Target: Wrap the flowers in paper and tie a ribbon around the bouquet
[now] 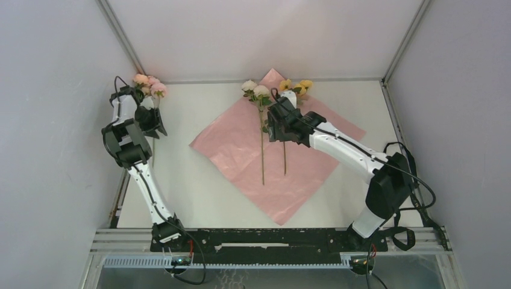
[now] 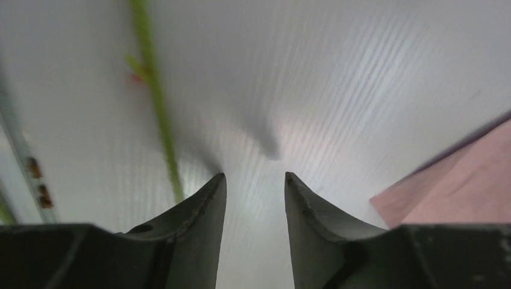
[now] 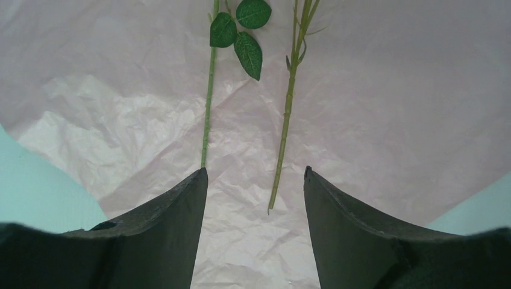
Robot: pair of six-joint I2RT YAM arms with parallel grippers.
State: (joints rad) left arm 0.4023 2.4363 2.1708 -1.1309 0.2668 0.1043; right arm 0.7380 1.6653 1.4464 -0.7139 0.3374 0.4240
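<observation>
left hand (image 2: 254,180): part open, clear gap between the two dark fingers (image 2: 202,223), nothing in the gap, nothing held
left hand place: far left of the desk (image 1: 199,198), low over bare white top, just near of the pink blooms (image 1: 150,84)
pink flower stem (image 2: 158,102): thin, green, lying on the desk beside the finger on the left of the wrist view, outside the gap; touching or not, cannot tell, blurred
pink flower vs paper (image 1: 301,180): off the sheet, well apart to its left; only the sheet's left corner in the left wrist view, at right edge
right hand (image 3: 254,174): part open, nothing held, fingers (image 3: 355,235) raised over the paper
right hand place: above far middle of the paper, just near of the yellow blooms (image 1: 296,86)
yellow flower stem (image 3: 283,126): flat on the paper, cut end showing in the gap between the fingers in wrist view, not gripped
white flower stem (image 3: 208,90): flat on the paper, just left of the yellow one, roughly parallel, apart; green leaves (image 3: 241,33) on it
white blooms (image 1: 256,90): at far edge of the paper, just left of its far corner
paper state: pinkish-lilac, crinkled, lying open and flat, set as a diamond mid-desk, one corner far, one near
stem ends: both on the paper, well short of its near corner
</observation>
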